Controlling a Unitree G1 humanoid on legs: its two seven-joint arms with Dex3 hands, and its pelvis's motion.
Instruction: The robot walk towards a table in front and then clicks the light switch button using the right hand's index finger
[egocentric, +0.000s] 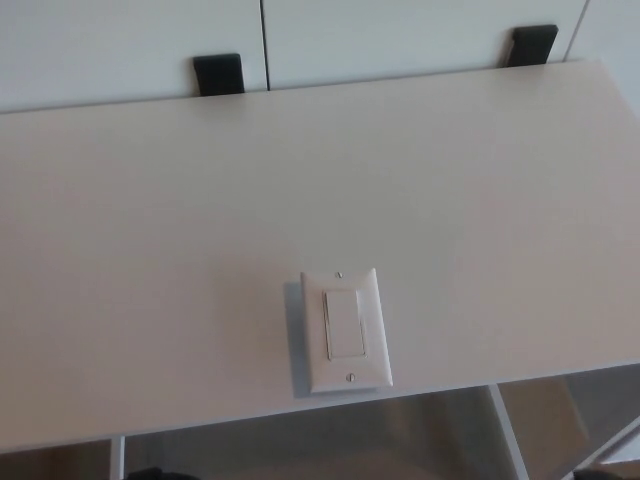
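Left to right: left hand barely in frame, nothing to say about its fingers. Far left of the desk (120, 200) is bare pale surface. At the back edge there is a black bracket (218, 72), looks like a clamp or mount holding the desk against the white panels (130, 40) behind it; can't tell which. Centre, near the front edge: the light switch (345, 330), a white wall plate lying flat, long side running front to back, one screw at the top and one at the bottom, white rocker (343, 325) in the middle. It sits on a slightly raised white base, which likely gives the rocker room to travel. Placement close to the near edge makes sense: short reach for a standing robot, and a straight-down press from above. Can't read the rocker's on/off position from this angle. Right of the switch the desk is bare. Second black bracket (535, 44) at the back right, matching the first. Under the front edge on the right, a white desk leg (505, 425) and some floor. Right hand not in frame, so open or closed is unknown. Nothing touches the switch now. Judgement: the walk-up is done, since the desk fills the view and the switch is within reach.
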